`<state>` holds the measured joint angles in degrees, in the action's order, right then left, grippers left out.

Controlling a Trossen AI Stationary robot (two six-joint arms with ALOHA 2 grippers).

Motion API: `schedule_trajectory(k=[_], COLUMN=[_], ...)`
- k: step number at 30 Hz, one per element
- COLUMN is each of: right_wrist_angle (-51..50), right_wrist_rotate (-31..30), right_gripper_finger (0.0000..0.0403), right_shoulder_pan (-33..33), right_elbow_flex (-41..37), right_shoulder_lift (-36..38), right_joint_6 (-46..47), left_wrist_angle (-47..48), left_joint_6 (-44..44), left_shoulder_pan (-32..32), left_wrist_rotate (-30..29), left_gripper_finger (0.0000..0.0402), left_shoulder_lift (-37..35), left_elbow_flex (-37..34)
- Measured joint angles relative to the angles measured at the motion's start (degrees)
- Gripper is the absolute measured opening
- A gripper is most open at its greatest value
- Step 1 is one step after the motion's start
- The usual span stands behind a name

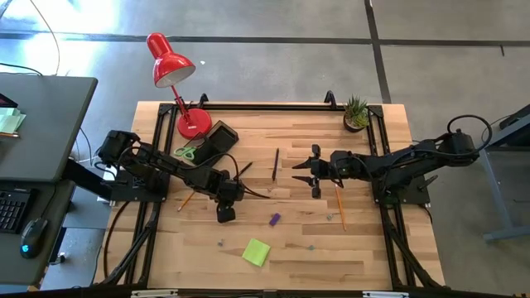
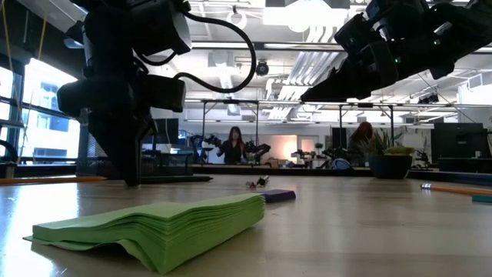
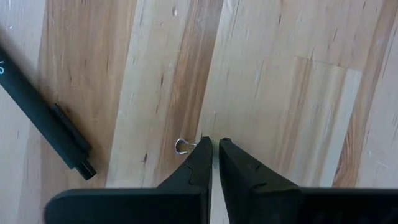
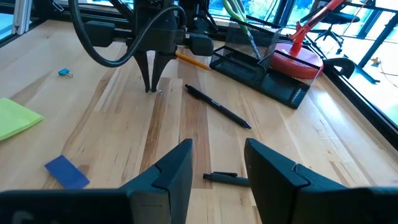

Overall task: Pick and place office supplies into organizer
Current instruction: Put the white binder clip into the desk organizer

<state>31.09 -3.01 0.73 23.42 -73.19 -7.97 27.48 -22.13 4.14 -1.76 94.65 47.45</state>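
left hand (image 3: 214, 144): fingers together, tips on the table (image 1: 331, 257), a tiny metal clip (image 3: 181, 147) at their edge; whether it is truly pinched I cannot tell
right hand (image 4: 217, 163): fingers apart, waiting at 3 o'clock on the table
organizer (image 1: 217, 139): toward 11 o'clock, beside the red lamp, scissors in it
pen (image 3: 46, 120): lies just beside the clip
step in hand: likely picking up the clip
doing it well: lift slowly and straight, check the clip rises too; if not, open and re-centre over it
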Motion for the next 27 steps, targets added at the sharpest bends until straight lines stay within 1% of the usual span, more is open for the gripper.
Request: schedule_trajectory(k=[8,14,16,20,23,25,27], right_wrist_angle=[0.0,0.0,0.0,-0.1,-0.1,-0.1,-0.2], right_wrist_rotate=[0.0,0.0,0.0,0.0,0.0,0.0,0.0], right_gripper_finger=[0.0138,0.0138,0.0138,0.0138,0.0138,0.0138,0.0138], right_shoulder_pan=[0.0,0.0,0.0,0.0,0.0,0.0,0.0], right_elbow_flex=[0.0,0.0,0.0,0.0,0.0,0.0,0.0], right_shoulder_lift=[0.0,0.0,0.0,0.0,0.0,0.0,0.0], right_joint_6=[0.0,0.0,0.0,0.0,0.0,0.0,0.0], left_wrist_angle=[8.5,16.0,20.2,29.5,34.5,36.9,38.6], left_joint_6=[2.4,3.7,3.8,3.9,3.9,3.9,3.9], left_shoulder_pan=[0.0,0.0,0.0,0.0,-0.3,-1.2,-2.9], left_wrist_rotate=[-0.9,-4.4,-7.7,-16.4,-21.9,-24.2,-24.7], left_gripper_finger=[0.0001,0.0,0.0001,0.0001,0.0001,0.0001,0.0001], left_shoulder_lift=[0.3,0.2,0.2,0.2,0.1,0.1,0.1], left_elbow_flex=[3.6,7.2,8.9,11.8,13.0,13.0,12.6])
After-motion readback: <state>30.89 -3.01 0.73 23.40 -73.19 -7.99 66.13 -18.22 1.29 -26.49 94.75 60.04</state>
